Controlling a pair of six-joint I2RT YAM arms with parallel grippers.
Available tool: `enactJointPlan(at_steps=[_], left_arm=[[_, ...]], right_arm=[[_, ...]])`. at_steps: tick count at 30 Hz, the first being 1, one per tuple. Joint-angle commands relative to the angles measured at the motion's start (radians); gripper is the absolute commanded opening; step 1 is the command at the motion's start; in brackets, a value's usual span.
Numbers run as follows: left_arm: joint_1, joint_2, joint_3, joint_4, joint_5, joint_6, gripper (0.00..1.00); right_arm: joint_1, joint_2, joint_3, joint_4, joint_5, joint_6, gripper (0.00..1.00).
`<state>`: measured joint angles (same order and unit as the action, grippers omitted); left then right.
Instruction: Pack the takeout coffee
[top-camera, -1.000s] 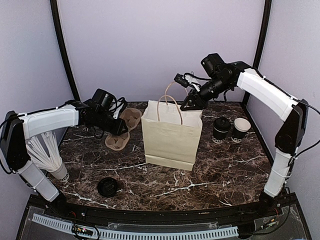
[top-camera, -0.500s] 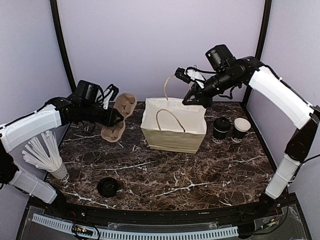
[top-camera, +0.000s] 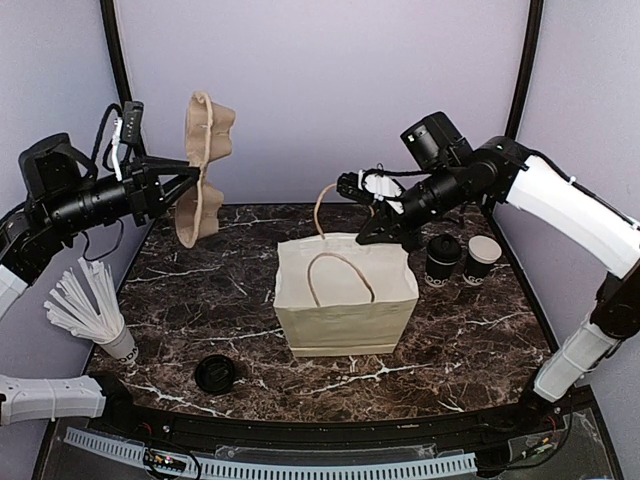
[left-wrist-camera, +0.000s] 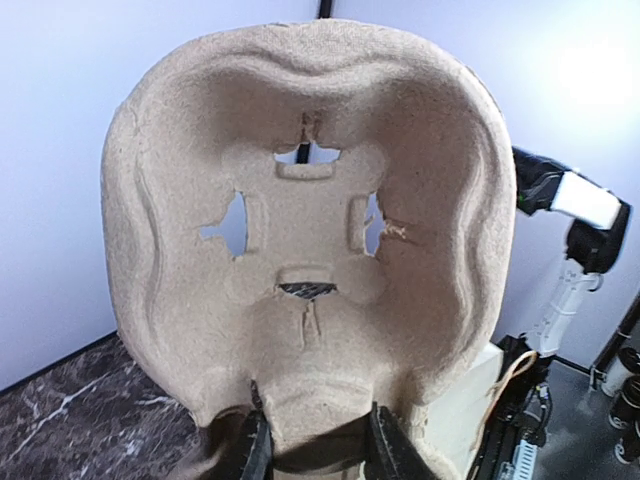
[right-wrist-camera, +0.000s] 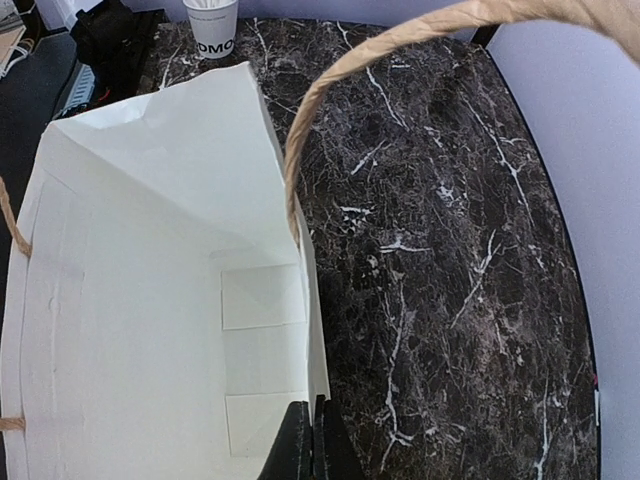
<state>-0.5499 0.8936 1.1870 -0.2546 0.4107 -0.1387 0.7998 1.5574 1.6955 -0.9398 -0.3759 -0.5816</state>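
Counting two coffee (top-camera: 442, 258) cups, one carrier (top-camera: 208, 125), one bag (top-camera: 345, 305)

Your left arm stretches across the top view's upper left. The left gripper (top-camera: 178, 182) points right, jaws clamping the cup carrier (top-camera: 205, 125). Your right arm reaches in from the right edge with its wrist tipped down-left, and the right gripper (top-camera: 373, 237) is pinched tight on the paper bag (top-camera: 345, 305) rim.

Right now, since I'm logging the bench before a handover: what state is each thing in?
paper bag: upright, mouth open, rim pinched by right fingers.
cup carrier: held in the air, empty, clamped in left fingers.
lidded cup: upright, lid on, outside the bag.
open cup: upright, no lid.
loose lid: lying flat.
stirrer cup: upright, holding white sticks.
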Motion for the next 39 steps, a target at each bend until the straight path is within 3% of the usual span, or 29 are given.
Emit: enactJointPlan(at_steps=[1, 8, 14, 22, 26, 32, 39], left_arm=[[-0.022, -0.054, -0.026, 0.132, 0.164, -0.021, 0.27], [-0.097, 0.023, 0.007, 0.193, 0.244, -0.042, 0.26], [-0.214, 0.195, 0.136, 0.108, 0.216, 0.099, 0.26], [-0.287, 0.362, 0.245, 0.053, 0.218, 0.22, 0.25], [-0.299, 0.366, 0.217, 0.086, 0.217, 0.232, 0.25], [-0.299, 0.407, 0.208, 0.105, 0.21, 0.265, 0.25], [-0.299, 0.489, 0.298, 0.071, 0.204, 0.305, 0.24]], right_arm=[[0.011, 0.008, 0.017, 0.01, -0.098, 0.008, 0.0], [0.011, 0.022, 0.013, -0.013, -0.163, 0.012, 0.0], [0.01, 0.029, 0.022, -0.013, -0.149, 0.022, 0.0], [0.009, 0.056, 0.039, -0.025, -0.169, 0.027, 0.0], [-0.003, 0.066, 0.062, -0.034, -0.183, 0.036, 0.25], [-0.035, 0.07, 0.101, -0.052, -0.192, 0.041, 0.42], [-0.094, 0.002, 0.079, -0.044, -0.18, 0.042, 0.62]])
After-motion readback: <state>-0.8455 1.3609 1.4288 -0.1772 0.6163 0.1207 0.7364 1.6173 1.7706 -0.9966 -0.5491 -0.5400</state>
